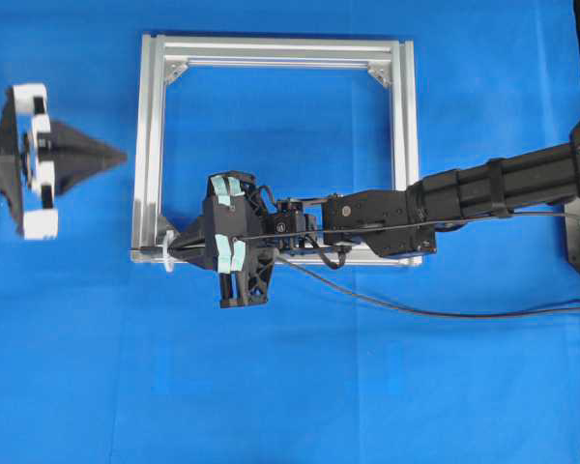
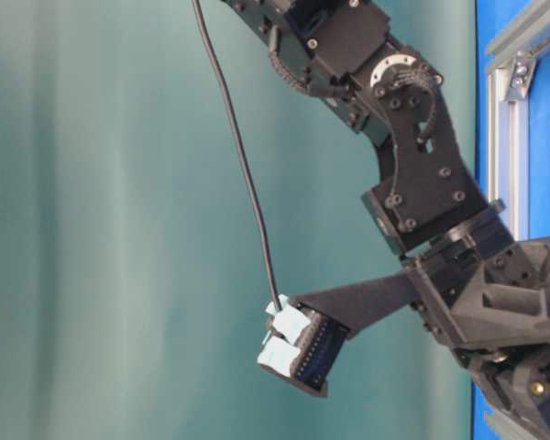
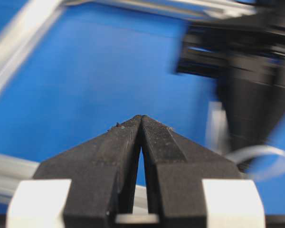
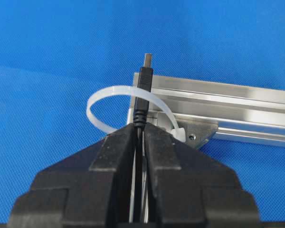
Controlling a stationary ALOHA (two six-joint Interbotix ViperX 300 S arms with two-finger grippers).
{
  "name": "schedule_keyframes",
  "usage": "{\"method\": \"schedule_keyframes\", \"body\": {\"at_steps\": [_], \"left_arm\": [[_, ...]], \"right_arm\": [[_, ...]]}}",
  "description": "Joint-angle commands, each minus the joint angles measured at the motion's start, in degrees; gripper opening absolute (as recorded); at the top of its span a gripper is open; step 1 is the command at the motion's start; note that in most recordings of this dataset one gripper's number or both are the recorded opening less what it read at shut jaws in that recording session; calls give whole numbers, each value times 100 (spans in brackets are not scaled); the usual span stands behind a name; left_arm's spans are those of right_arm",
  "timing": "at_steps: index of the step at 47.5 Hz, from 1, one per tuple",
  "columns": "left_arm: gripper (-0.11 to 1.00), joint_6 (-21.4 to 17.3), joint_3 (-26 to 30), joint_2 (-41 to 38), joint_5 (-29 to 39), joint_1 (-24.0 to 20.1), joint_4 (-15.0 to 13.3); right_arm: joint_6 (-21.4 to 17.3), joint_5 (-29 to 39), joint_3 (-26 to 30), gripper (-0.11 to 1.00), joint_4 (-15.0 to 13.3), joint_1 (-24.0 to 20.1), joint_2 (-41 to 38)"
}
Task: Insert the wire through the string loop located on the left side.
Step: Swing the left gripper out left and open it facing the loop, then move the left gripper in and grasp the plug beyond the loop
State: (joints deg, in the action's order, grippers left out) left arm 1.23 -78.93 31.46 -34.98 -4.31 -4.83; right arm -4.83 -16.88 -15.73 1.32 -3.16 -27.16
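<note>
Left gripper: the black left gripper with white blocks point(image 1: 116, 155) hangs over the blue cloth, just outside the left bar of the frame, pointing toward it. In the left wrist view its fingers point(image 3: 141, 124) are pressed together at the tips with nothing between them.

Frame: a square silver aluminium frame point(image 1: 149, 145) lies flat on the blue table cover point(image 1: 290, 387); this is the landmark for the rest.

String loop: a small translucent white ring of thin string point(image 4: 115, 93) stands at the frame's near-left corner. In the overhead view it is a tiny white shape point(image 1: 167, 255) right at that corner.

Wire: a long thin black cable with a small dark plug and metal tip point(image 4: 145, 76). In the right wrist view the plug crosses the ring's band, its metal tip showing above it. From overhead the cable point(image 1: 445, 311) trails away from the frame's near bar toward the right edge of the table.

Right gripper: the black right gripper with pale tape pads point(image 1: 172, 250) reaches across the frame's near bar to the near-left corner. Its fingers point(image 4: 118, 147) pinch the wire just behind the plug.
</note>
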Motion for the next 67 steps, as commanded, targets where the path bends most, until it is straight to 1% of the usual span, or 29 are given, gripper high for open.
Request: {"method": "schedule_keyframes", "body": {"at_steps": [1, 7, 13, 42, 46, 48, 51, 56, 59, 61, 63, 64, 67], "left_arm": [[0, 0, 9, 18, -26, 448, 18], [0, 0, 0, 44, 53, 958, 18], [0, 0, -9, 53, 167, 1195, 18], [0, 0, 53, -18, 360, 1274, 18], [2, 9, 53, -18, 360, 1283, 18], [8, 0, 53, -18, 352, 1301, 18], [23, 9, 53, -9, 343, 1336, 18], [58, 18, 70, 26, 343, 1345, 18], [75, 18, 70, 35, 360, 1345, 18], [84, 18, 70, 35, 360, 1345, 26], [91, 18, 70, 35, 360, 1345, 18], [92, 18, 70, 35, 360, 1354, 18], [92, 18, 79, 35, 360, 1345, 18]], "right_arm": [[9, -35, 79, 3, -9, 18, 123], [9, -35, 79, 3, -9, 18, 123], [9, -35, 79, 3, -9, 18, 123], [9, -35, 79, 3, -9, 18, 123], [9, -35, 70, 3, -9, 18, 123], [9, -35, 79, 3, -9, 18, 123], [9, -35, 70, 3, -9, 18, 123], [9, -35, 70, 3, -9, 18, 123], [0, -35, 70, 3, -9, 18, 123], [9, -35, 70, 3, -9, 18, 132], [9, -35, 70, 3, -9, 18, 123], [9, -35, 70, 3, -9, 18, 123], [9, -35, 70, 3, -9, 18, 123]]}}
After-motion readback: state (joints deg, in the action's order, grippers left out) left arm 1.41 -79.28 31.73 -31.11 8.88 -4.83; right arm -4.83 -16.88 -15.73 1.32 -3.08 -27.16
